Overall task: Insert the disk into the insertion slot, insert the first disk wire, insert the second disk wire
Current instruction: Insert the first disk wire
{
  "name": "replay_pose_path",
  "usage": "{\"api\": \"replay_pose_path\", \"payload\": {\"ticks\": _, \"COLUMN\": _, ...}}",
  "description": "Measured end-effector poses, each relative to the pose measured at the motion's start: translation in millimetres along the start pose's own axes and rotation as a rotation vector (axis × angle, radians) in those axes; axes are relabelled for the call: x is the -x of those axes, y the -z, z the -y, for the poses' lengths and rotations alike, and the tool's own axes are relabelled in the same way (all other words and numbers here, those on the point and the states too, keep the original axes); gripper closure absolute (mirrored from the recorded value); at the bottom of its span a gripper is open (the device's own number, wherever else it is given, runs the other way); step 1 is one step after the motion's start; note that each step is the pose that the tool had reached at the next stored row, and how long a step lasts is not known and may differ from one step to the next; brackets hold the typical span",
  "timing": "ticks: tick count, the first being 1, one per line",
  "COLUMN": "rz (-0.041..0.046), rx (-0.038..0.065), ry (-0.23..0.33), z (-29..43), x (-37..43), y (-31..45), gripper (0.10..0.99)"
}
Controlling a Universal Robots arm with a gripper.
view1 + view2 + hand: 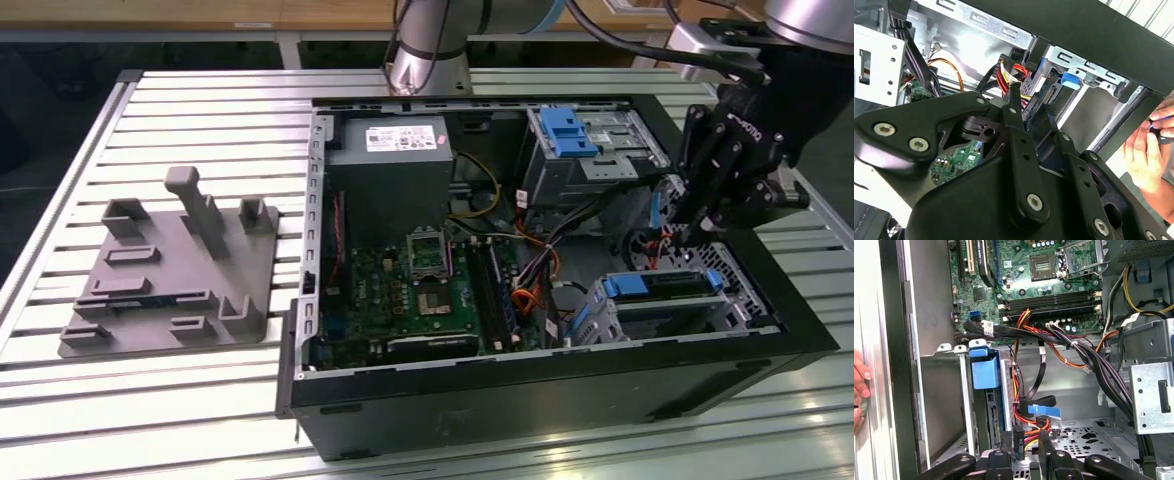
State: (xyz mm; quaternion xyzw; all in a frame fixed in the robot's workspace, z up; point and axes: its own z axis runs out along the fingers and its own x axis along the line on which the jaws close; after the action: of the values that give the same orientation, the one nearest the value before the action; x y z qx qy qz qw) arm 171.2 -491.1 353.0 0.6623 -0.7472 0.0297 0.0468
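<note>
One black claw (1025, 442) pinches a disk wire inside the open black computer case (534, 385) on the slatted metal desk (200, 100).
The claw is narrow, its two fingers closed on a small black plug (1019, 440) with red, yellow and orange wires, just beside the flat silver disk (663, 287) in its bright blue plastic frame. The disk sits inside the low silver perforated drive cage (603, 318), on the exterior view's right side of the case. A person's hand (1144, 150) is just outside the case wall.
</note>
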Motion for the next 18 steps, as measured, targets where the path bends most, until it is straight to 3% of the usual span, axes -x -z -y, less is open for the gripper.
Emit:
{"api": "replay_pose_path", "payload": {"ticks": 12, "rz": 0.0000, "rx": 0.000, "ry": 0.005, "z": -0.6, "x": -1.0, "y": -0.9, "gripper": 0.753}}
{"api": "replay_pose_path", "payload": {"ticks": 14, "rz": 0.0001, "rx": 0.000, "ry": 0.006, "z": -0.6, "x": -0.9, "y": -1.9, "gripper": 0.882}}
{"api": "replay_pose_path", "payload": {"ticks": 18, "rz": -0.0006, "rx": 0.002, "ry": 0.009, "z": -0.5, "x": -0.8, "y": -3.2, "gripper": 0.922}}
